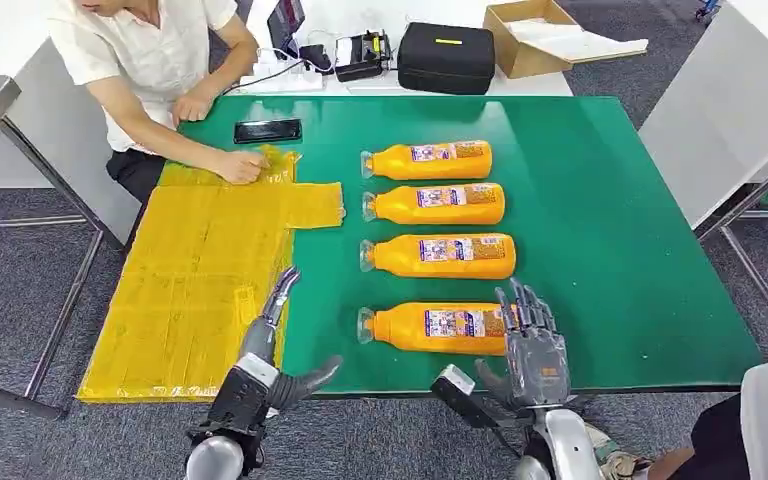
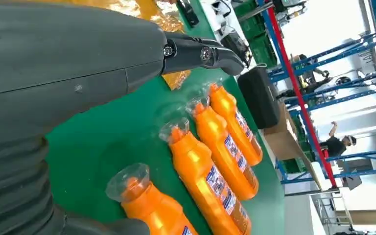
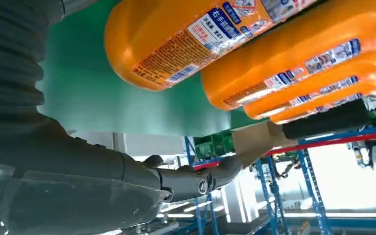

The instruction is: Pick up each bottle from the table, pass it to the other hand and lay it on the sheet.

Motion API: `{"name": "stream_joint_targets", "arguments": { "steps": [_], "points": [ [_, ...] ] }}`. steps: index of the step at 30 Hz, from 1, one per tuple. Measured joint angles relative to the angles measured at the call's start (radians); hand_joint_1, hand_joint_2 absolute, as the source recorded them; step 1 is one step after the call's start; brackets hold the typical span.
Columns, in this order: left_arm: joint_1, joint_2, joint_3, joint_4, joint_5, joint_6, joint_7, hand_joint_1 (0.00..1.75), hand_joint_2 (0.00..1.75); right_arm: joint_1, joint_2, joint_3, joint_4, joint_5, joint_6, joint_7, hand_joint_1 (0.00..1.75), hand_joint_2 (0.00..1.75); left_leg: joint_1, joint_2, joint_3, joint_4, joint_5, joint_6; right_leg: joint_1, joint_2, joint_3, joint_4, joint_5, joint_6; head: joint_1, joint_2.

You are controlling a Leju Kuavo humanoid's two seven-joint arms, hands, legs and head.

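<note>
Four orange plastic bottles with clear caps and printed labels lie on their sides in a column down the middle of the green-topped desk (image 1: 610, 230), caps toward the sheet side: the nearest bottle (image 1: 432, 327) close to the near edge, a second (image 1: 440, 256), a third (image 1: 436, 204) and the farthest (image 1: 428, 160) toward the far edge; one crinkled yellow plastic sheet (image 1: 200, 280) covers the desk's left side from near edge almost to far edge; a person in a white shirt (image 1: 150, 50) sits at the far left corner, one hand (image 1: 240, 166) pressing the sheet's far end; one black phone (image 1: 268, 130) lies by the far edge beside that hand; beyond the far edge stand one black case (image 1: 446, 58) and one open cardboard box (image 1: 535, 35); the left hand (image 1: 278, 340) hangs at the sheet's near right edge, fingers spread and empty; the right hand (image 1: 530, 345) has its fingers apart at the nearest bottle's base, whether touching it I cannot tell.
</note>
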Motion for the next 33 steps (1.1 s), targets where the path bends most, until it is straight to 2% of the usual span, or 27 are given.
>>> {"name": "stream_joint_targets", "arguments": {
  "steps": [6,12,26,33],
  "points": [
    [-0.009,0.000,-0.006,0.013,0.004,-0.006,0.005,0.00,1.75,-0.033,-0.035,0.036,0.060,0.071,0.003,0.025,0.00,1.75,0.000,0.000,0.000,0.000,0.000,0.000,0.000,0.000,0.000,0.000,0.000,0.000,0.000,0.000],
    [-0.023,0.000,-0.027,0.024,0.019,-0.013,0.003,0.00,1.75,-0.068,-0.058,0.094,0.146,0.072,-0.004,0.054,0.00,1.75,0.000,0.000,0.000,0.000,0.000,0.000,0.000,0.000,0.000,0.000,0.000,0.000,0.000,0.000],
    [-0.033,0.000,-0.044,0.029,0.029,-0.001,0.005,0.00,1.75,-0.123,-0.063,0.116,0.249,0.032,0.011,0.053,0.00,1.75,0.000,0.000,0.000,0.000,0.000,0.000,0.000,0.000,0.000,0.000,0.000,0.000,0.000,0.000],
    [-0.033,0.000,-0.048,0.028,0.019,0.003,0.033,0.00,1.75,-0.153,-0.061,0.116,0.277,0.141,0.029,0.160,0.00,1.75,0.000,0.001,0.002,0.000,0.000,0.000,0.000,0.001,0.001,0.000,0.000,0.000,0.000,0.000]
  ]
}}
